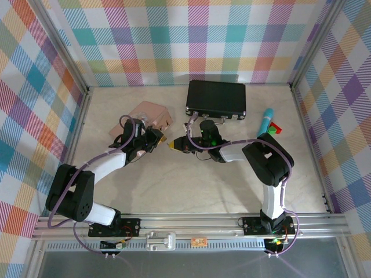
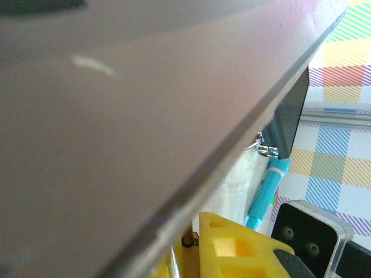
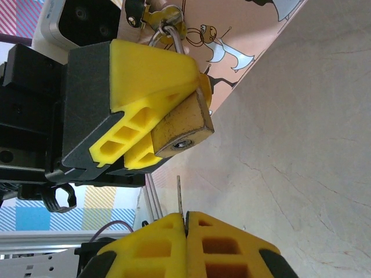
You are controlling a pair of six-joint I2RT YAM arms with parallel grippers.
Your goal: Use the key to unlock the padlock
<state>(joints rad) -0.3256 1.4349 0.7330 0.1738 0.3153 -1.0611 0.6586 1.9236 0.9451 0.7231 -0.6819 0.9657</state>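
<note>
In the right wrist view the brass padlock is pinched between the yellow fingers of my left gripper. Its silvery shackle is hooked through the clasp of the pink tin. The keyhole end faces my right gripper, which is shut on the key. The thin key blade sticks up from the closed fingertips and points at the keyhole, with a small gap between its tip and the padlock. In the top view the two grippers meet tip to tip in front of the pink tin.
A black case lies at the back centre, its latch seen in the left wrist view. A blue pen and a small red and green block lie to the right. The pink tin's lid looms close over the left wrist camera.
</note>
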